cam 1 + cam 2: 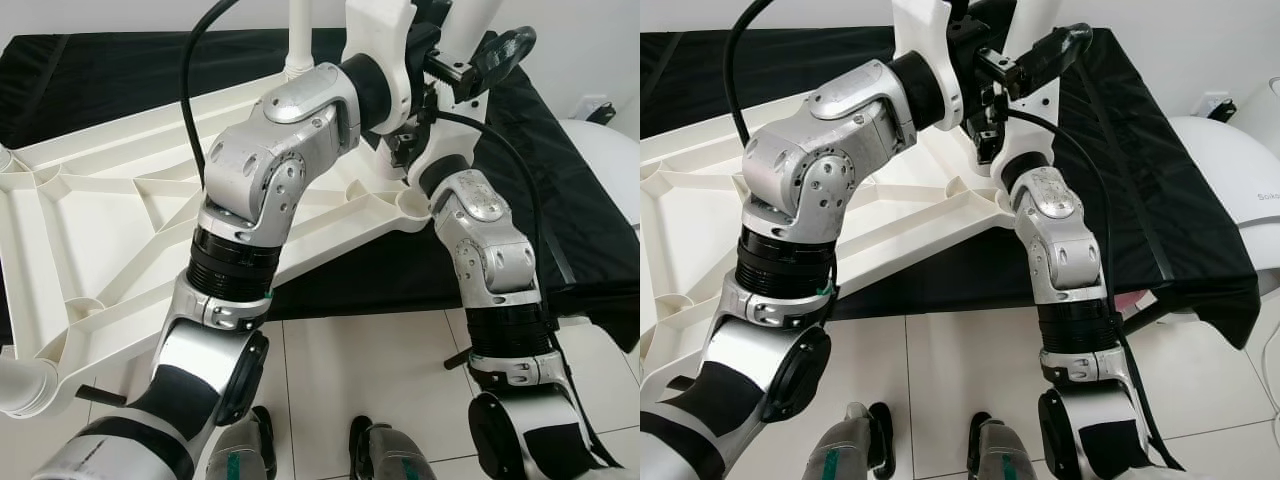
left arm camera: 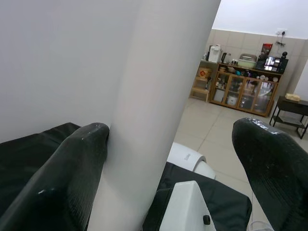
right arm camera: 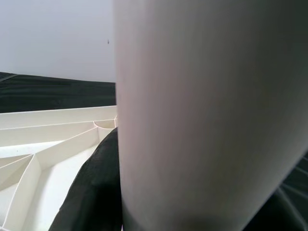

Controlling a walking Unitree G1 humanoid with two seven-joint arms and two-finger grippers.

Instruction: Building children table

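Left hand (image 2: 168, 163) spread beside white leg (image 2: 159, 96), right hand (image 3: 192, 211) clamped on leg.

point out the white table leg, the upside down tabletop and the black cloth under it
white table leg (image 2: 149, 110), left wrist view, middle of the shaft
upside-down tabletop (image 1: 110, 215), left eye view, a rib of its underside
black cloth (image 1: 1110, 170), right eye view, bare part right of the tabletop

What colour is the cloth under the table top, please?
Black cloth, clearest in the right eye view.
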